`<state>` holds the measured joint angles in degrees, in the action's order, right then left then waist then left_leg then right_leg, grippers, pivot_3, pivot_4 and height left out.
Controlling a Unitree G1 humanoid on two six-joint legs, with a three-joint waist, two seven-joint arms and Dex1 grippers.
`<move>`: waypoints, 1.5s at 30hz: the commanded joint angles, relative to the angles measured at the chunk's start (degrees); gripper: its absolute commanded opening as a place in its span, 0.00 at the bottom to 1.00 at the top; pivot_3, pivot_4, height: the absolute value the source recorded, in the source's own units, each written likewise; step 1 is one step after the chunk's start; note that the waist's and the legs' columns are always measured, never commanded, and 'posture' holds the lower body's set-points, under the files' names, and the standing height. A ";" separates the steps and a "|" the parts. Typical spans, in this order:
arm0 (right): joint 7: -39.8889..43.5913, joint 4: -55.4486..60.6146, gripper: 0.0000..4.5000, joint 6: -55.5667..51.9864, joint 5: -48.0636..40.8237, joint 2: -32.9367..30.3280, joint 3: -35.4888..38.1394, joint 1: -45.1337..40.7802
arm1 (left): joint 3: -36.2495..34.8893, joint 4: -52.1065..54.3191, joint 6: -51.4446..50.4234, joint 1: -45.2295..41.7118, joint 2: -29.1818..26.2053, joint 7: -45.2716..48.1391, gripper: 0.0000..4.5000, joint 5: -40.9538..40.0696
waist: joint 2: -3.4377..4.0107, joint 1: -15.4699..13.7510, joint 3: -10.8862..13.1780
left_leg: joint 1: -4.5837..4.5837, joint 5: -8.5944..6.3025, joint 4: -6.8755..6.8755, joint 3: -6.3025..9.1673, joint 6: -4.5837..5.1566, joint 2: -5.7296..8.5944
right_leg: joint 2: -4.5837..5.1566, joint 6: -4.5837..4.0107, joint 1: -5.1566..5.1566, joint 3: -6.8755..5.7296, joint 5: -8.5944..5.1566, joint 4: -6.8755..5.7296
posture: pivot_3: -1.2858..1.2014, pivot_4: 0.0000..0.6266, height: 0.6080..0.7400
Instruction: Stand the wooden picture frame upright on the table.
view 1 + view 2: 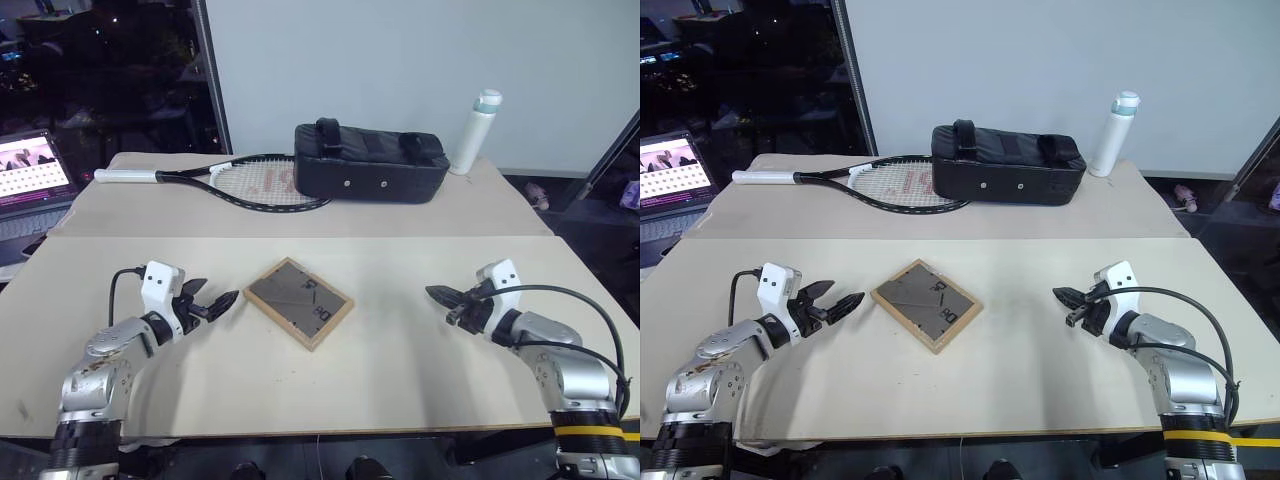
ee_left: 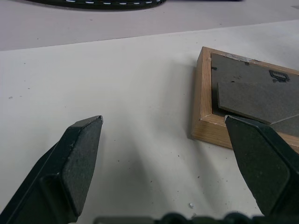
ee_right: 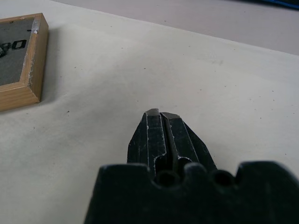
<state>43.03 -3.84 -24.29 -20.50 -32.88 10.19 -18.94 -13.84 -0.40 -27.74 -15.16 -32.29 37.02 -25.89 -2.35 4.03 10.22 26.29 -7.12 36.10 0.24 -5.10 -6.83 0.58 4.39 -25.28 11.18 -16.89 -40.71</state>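
At the far left edge, a laptop [image 1: 30, 175] with a lit screen sits beside the table [image 1: 400, 360], off its left end. Nearer the front, the left gripper [image 1: 222, 301] hovers low over the tabletop with its two black fingers [image 2: 77, 163] spread wide apart, tips pointing toward the middle. Nothing sits between them; the left wrist view shows bare table under the gap and one corner of the frame just past the far finger.

The wooden picture frame [image 1: 299, 301] lies flat in the middle of the front panel, face down, turned like a diamond. Its dark grey-brown backboard faces up, with the fold-out stand lying flat against it. The light-wood rim rests on the table all round. The frame sits near the left gripper but apart from it, and well apart from the right one.

Behind it, on the back panel past the seam, a tennis racket [image 1: 250, 182] lies flat with its white handle pointing left. Its head touches, or slips just under, a black padded bag [image 1: 370, 162]. To the right of the bag a white bottle [image 1: 476, 131] stands upright near the back edge.

On the right, the right gripper [image 1: 437, 294] hangs low above the table with its fingers [image 3: 161, 135] pressed together, pinching nothing, tips pointing toward the frame.
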 commanded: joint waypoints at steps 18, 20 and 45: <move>22.48 -40.98 0.00 24.10 15.77 14.08 -22.00 -29.82 | 11.72 11.90 -22.89 -1.44 0.09 -5.34 0.01 -1.80 | -0.03 1.30 0.04 | 0.09 0.03 -0.16 0.87 0.01 0.00 | 0.01 -0.09 0.45 -0.92 0.04 0.39 | 0.52 0.24 0.51; 24.58 -32.82 0.00 20.14 13.92 13.76 -22.26 -26.03 | 12.22 11.60 -22.90 -1.38 0.09 -5.10 0.01 -1.52 | 0.00 1.26 0.05 | 0.04 0.03 -0.16 1.10 0.00 0.00 | 0.01 -0.14 0.64 -1.17 0.01 0.44 | 0.52 0.24 0.51; 20.91 -5.57 0.00 6.08 10.90 4.56 -20.95 -14.81 | -4.97 6.39 -49.61 1.41 -17.43 3.78 0.13 -12.34 | 0.09 2.63 -0.01 | -0.41 0.05 -0.29 1.31 -0.05 0.01 | 0.01 -0.45 0.96 -1.41 -0.17 0.42 | 0.52 0.24 0.51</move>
<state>62.93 -10.89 -19.69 -8.07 -27.80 -12.35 -32.46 -15.68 6.87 -65.70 -13.07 -48.49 40.61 -33.75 -2.26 6.66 10.21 25.88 -7.08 35.80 1.55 -5.15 -6.82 0.59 3.94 -24.32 9.78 -17.06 -40.29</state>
